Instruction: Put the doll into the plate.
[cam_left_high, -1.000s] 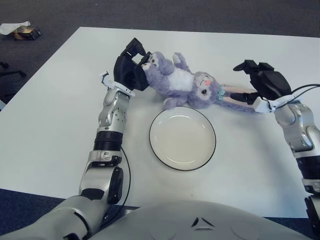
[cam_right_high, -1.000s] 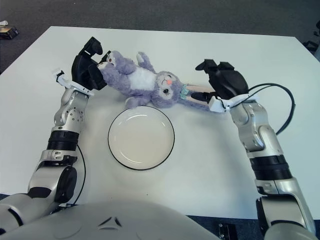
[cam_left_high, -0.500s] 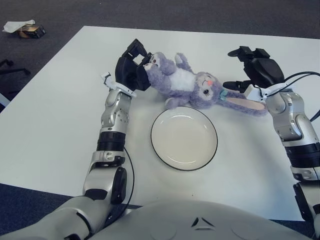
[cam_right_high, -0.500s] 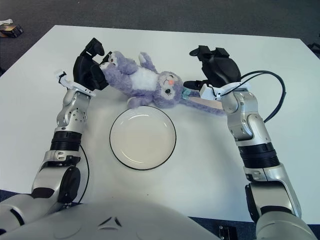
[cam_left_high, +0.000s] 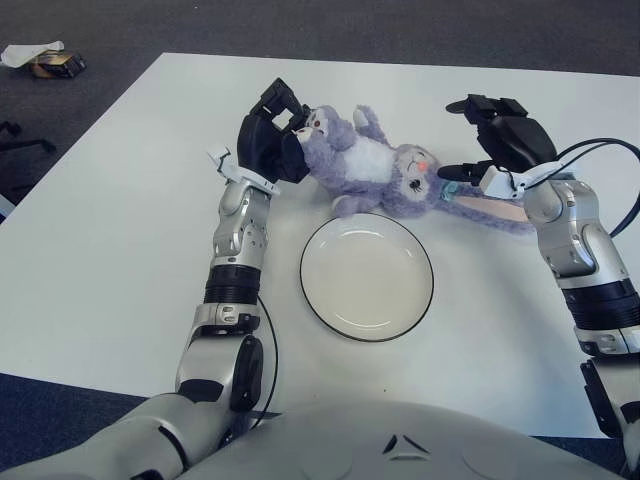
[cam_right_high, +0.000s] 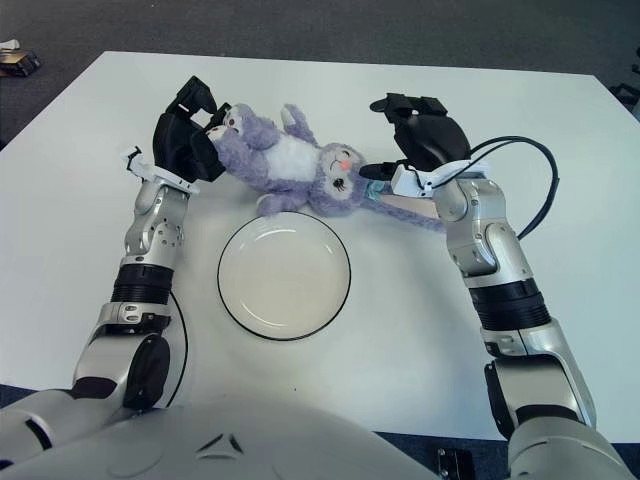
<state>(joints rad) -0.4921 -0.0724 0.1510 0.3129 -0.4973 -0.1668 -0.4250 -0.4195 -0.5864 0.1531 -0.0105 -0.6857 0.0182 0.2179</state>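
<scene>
Doll (cam_left_high: 375, 172) first: we see a purple plush rabbit with a white belly lying on its back across the white table (cam_left_high: 100, 220), just behind the plate (cam_left_high: 367, 276) and not in it. Its head points toward our right side, and one long ear trails out over the tabletop. Our left hand (cam_left_high: 272, 138) is against the doll's foot end, black fingers curled beside the plush. Our right hand (cam_left_high: 497, 138) sits above the ear beside the doll's head, fingers spread wide, with one fingertip close to the face; we cannot tell whether it touches. The plate, white with a dark rim, lies flat between our two arms, its far edge almost meeting the doll's body.
</scene>
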